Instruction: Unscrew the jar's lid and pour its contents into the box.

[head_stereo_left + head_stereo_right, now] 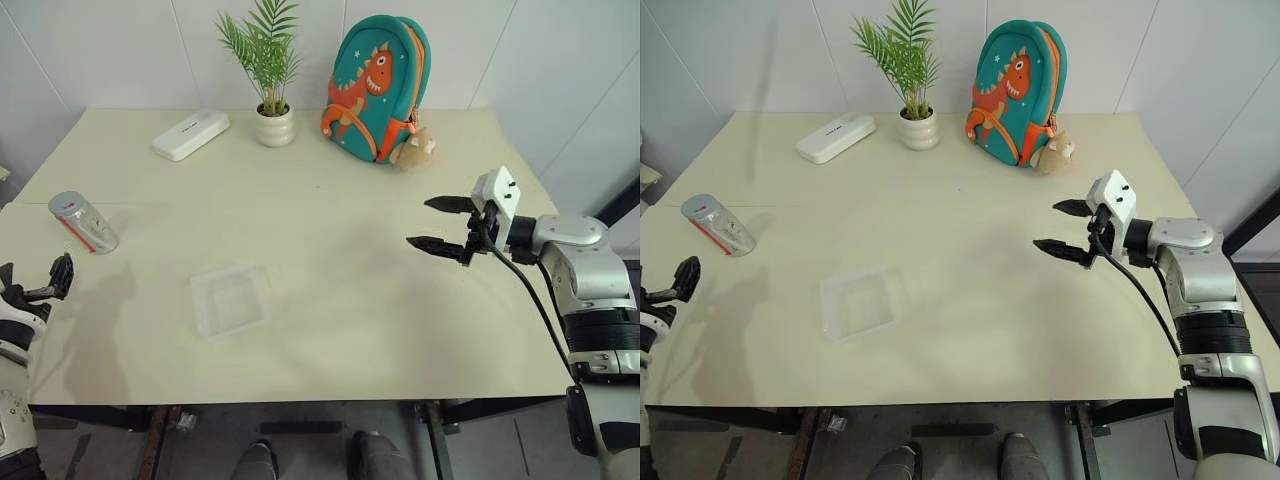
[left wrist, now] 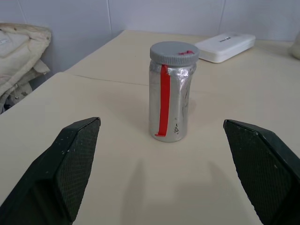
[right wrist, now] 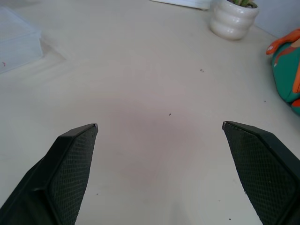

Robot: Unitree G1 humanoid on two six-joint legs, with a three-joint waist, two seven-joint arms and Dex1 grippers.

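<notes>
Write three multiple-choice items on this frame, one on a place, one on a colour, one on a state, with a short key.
1. Where does the jar stand?
A. At the table's left edge, by the left gripper
B. Inside the box
C. Beside the plant pot

2. What colour is the stripe on the jar's label?
A. Blue
B. Red
C. Green

3. What is the state of the lid?
A. Lying on the table
B. Held in the right gripper
C. On the jar

Key: 1 A, the jar is at the left edge, apart from the box near the middle. 2 B, the left wrist view shows a red stripe. 3 C, the grey lid caps the jar, and the right gripper is open and empty.
</notes>
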